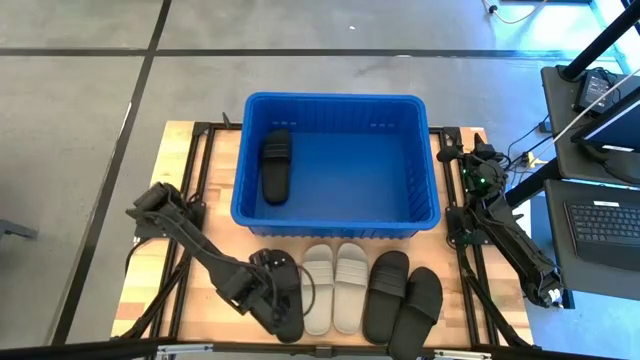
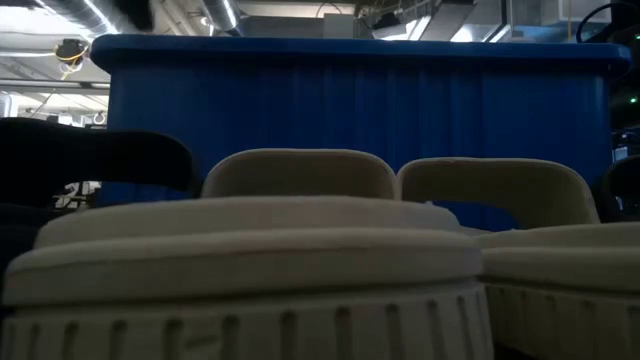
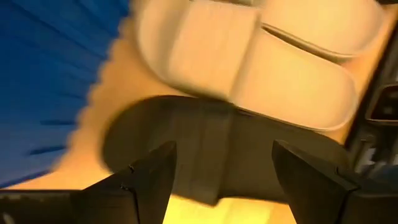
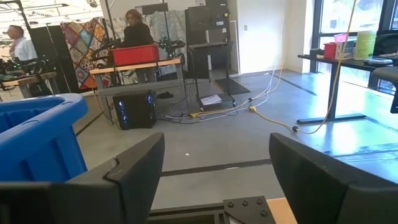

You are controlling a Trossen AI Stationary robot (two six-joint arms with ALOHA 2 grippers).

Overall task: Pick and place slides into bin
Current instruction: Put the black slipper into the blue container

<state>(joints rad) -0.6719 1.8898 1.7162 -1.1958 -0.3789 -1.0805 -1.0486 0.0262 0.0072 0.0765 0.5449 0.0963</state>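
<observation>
One black slide (image 1: pixel 275 166) lies inside the bin (image 1: pixel 338 218); five wait on the bench in front of it. The left tool (image 3: pixel 214 174) (fingers spread, empty) hovers over the nearest black slide (image 3: pixel 205 149).

Even, bright overhead light fills the high view, leaving only soft, short shadows beneath the large rectangular blue plastic bin (image 1: pixel 336 225) and a pale glare patch on the grey concrete floor (image 1: pixel 560 30) at the top right. The low view is dim and bluish — the near off-white rubber slide sandal (image 2: pixel 250 270) looms soft and out of focus, ceiling strip lights (image 2: pixel 228 14) glowing behind. Motion blur smears the left wrist view, especially the matte black slide sandal (image 3: pixel 211 152). In the right wrist view, daylight floods through tall windows (image 4: pixel 348 25).
</observation>
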